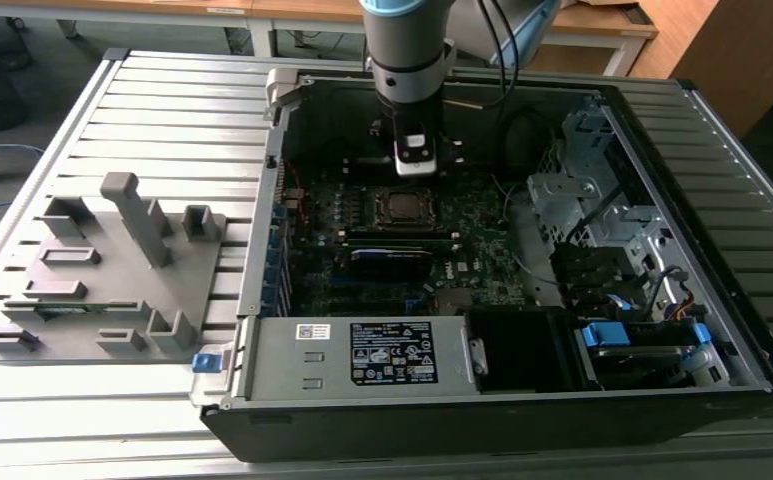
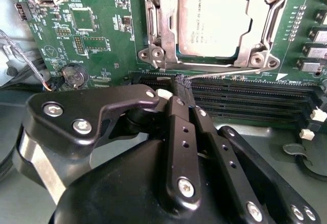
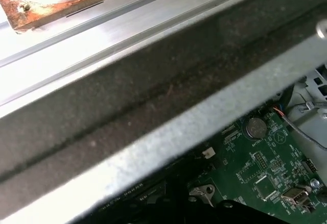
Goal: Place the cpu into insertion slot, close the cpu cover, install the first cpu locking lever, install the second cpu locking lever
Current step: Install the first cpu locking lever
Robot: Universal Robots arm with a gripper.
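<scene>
Two fingers (image 2: pixel 176 119) of the gripper (image 2: pixel 183 87) are pressing narrowly together at the end of a locking lever (image 2: pixel 225 73); the cpu (image 2: pixel 214 22) is sitting in the insertion slot (image 1: pixel 400 207), framed by the cpu cover (image 2: pixel 166 30), six o'clock from the gripper in the exterior view.

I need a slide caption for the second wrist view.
Gripper pinches a locking lever; cpu sits under the closed cpu cover.

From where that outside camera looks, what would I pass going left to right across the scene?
grey plastic fixture → cpu on the green board → metal drive cage → wooden cabinet
</scene>
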